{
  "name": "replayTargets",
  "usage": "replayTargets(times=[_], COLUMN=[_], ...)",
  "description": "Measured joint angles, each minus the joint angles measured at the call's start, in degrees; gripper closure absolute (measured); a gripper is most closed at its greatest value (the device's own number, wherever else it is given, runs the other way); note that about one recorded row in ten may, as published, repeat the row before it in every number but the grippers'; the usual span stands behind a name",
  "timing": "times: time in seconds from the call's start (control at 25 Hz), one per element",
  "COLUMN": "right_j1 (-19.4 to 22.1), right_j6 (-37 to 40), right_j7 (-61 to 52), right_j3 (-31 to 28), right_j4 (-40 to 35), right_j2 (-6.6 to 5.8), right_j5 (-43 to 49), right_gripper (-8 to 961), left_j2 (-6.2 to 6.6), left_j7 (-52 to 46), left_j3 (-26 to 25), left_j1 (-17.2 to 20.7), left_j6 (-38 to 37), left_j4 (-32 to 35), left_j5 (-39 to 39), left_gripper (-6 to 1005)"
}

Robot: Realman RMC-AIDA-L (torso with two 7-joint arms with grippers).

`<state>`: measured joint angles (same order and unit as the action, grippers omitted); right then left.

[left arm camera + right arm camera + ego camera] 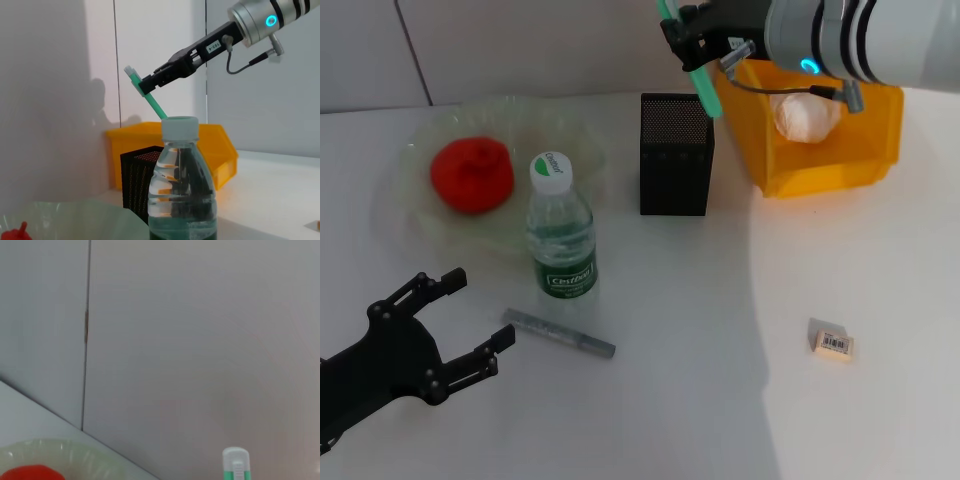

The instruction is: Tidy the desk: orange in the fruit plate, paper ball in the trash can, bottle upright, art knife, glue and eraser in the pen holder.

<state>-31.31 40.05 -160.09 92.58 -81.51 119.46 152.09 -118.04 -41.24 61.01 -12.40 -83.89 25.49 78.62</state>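
The translucent green glue stick hangs tilted in the right jaws, which are clamped on it just above the black mesh pen holder. Only the left wrist view shows this grip side-on. The left jaws hover spread, holding nothing, beside the grey art knife on the white bench.

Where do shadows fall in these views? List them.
Head view: a broad soft shadow darkens the desk left of the eraser. Left wrist view: the right end effector and glue cast a shadow on the wall. Right wrist view: none distinct.
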Motion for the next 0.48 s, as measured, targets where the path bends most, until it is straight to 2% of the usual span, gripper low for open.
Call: replayTargets(times=[0.32, 0.48], right_j1=[1.6, 1.8], right_j6=[-9.5, -11.4], right_j7=[0.4, 0.4], right_j3=[4.5, 5.4], right_j4=[3.3, 4.2], right_j2=[0.04, 0.05], right_j5=[-0.6, -0.8], right_gripper=[694, 689], left_j2=[-0.06, -0.09], left_j7=[-0.2, -0.2], left_j3=[0.0, 0.0], left_j1=[0.0, 0.0], left_j6=[0.0, 0.1], left_j4=[0.1, 0.0], left_j5=[0.0, 0.0], left_gripper=[132, 133])
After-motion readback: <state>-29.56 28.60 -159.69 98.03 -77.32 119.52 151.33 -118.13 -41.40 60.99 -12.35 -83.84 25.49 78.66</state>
